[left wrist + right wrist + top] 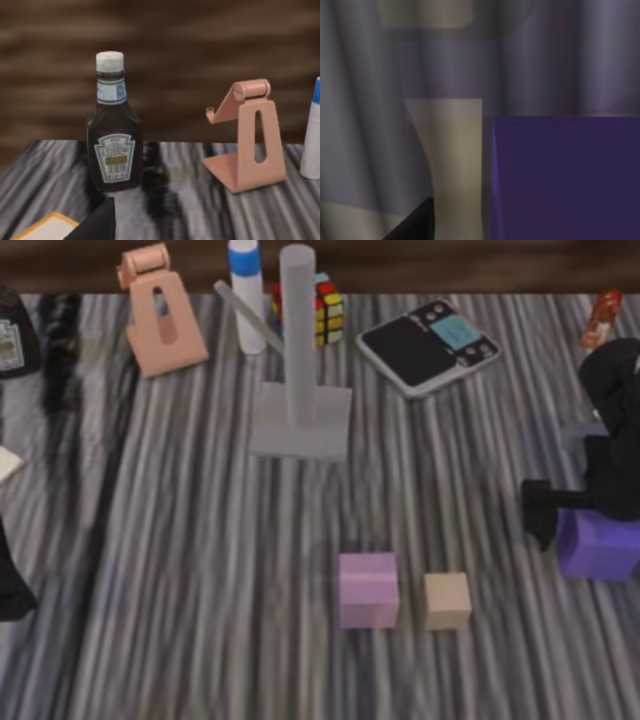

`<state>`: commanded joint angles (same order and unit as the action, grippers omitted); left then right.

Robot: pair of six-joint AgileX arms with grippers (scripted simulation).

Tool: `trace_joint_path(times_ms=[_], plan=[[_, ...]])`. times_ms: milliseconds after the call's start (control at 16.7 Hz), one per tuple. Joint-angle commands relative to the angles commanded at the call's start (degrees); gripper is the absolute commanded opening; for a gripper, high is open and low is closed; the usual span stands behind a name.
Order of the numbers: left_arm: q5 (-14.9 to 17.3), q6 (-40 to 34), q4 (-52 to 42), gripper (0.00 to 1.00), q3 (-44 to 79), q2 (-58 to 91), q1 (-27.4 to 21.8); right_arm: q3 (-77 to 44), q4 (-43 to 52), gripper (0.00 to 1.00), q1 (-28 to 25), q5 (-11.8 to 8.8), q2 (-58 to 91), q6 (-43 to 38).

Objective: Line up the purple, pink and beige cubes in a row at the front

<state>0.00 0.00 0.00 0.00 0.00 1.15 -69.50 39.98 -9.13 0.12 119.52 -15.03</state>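
The purple cube (600, 545) rests on the table near the right edge, toward the front. My right gripper (590, 522) is lowered over it and open. One dark finger (540, 512) stands to the cube's left, with a gap showing between that finger (415, 225) and the purple cube (565, 180) in the right wrist view. The other finger is hidden. The pink cube (368, 589) and the smaller beige cube (446, 600) sit side by side at the front centre, a small gap between them. My left gripper (8, 595) is parked at the left edge, open and holding nothing.
Along the back stand a salmon phone stand (160, 320), a white bottle with a blue cap (245, 290), a grey post on a square base (298, 390), a multicoloured puzzle cube (325, 310), a dark handheld device (428, 345) and a brown sauce bottle (112, 130).
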Motion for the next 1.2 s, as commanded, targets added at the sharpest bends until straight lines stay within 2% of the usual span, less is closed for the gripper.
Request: trace_joint_path(times_ms=[720,1200], plan=[[0.00,0.00,0.00,1.00,0.00,0.00,0.00,0.00,0.00,0.02,0.00,0.00,0.00,0.00],[0.00,0.00,0.00,1.00,0.00,0.00,0.00,0.00,0.00,0.00,0.00,0.00,0.00,0.00]])
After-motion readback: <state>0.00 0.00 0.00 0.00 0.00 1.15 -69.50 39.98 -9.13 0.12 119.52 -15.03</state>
